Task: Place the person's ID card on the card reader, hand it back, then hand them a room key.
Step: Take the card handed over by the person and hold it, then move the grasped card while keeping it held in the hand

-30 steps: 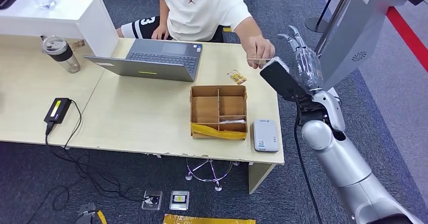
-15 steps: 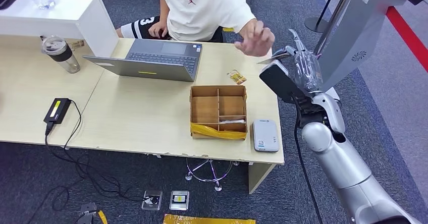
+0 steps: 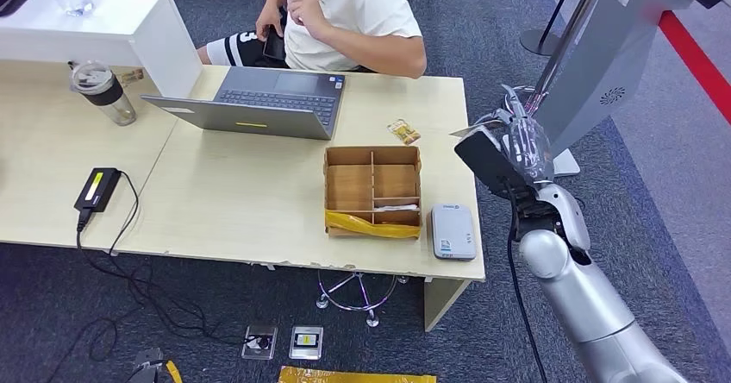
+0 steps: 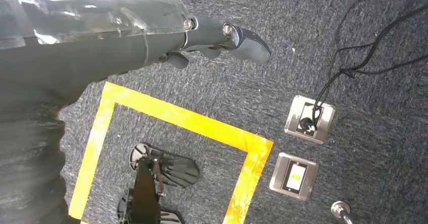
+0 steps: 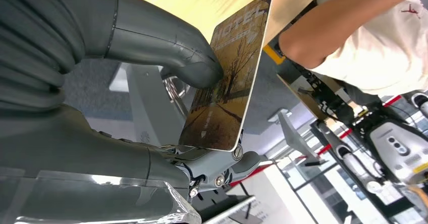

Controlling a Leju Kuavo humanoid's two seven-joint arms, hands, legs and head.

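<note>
A wooden table (image 3: 215, 202) carries a laptop (image 3: 259, 103) at its far edge, a divided cardboard box (image 3: 374, 191) and a card reader (image 3: 453, 232) at its near right corner. Beyond the right edge, a card (image 5: 229, 77) marked HOTEL is pinched by the right hand (image 3: 521, 137). The left hand (image 4: 222, 37) hangs above the floor, holding nothing, fingers loosely extended.

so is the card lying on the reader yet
No, the card is pinched in the right hand, held up beside the table edge, and the reader on the table has nothing on it.
</note>
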